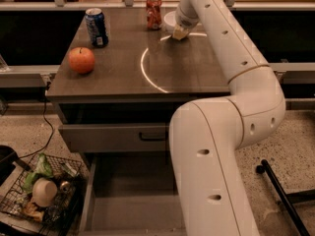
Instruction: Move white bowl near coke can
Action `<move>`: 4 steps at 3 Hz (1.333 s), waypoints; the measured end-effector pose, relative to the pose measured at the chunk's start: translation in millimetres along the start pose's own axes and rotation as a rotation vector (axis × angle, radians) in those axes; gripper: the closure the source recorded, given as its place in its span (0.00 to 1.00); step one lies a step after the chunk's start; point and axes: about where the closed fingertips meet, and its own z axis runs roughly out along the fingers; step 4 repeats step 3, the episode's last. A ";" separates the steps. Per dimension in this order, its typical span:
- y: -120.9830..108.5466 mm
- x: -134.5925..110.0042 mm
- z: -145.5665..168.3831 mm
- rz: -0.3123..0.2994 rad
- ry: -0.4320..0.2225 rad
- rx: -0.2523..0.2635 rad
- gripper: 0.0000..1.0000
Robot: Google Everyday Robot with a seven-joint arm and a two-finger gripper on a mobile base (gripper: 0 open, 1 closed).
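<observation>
The white bowl [170, 18] sits at the back of the dark table [118, 77], just right of the red coke can [154, 12], which stands upright. Only the bowl's left edge shows; the rest is hidden behind my arm. My gripper [179, 32] reaches down at the bowl's near right side, at or just above the tabletop, and my wrist covers most of it.
A blue can [96, 27] stands at the back left and an orange-red apple [81, 59] at the left edge. Below the table a drawer [133, 195] is pulled open. A wire basket [42, 193] of items sits on the floor at left.
</observation>
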 end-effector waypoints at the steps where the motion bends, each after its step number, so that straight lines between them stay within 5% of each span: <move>1: 2.3 -0.1 4.4 -0.001 0.001 -0.006 0.04; 4: 1.1 -1.9 1.9 -0.001 0.002 -0.009 0.00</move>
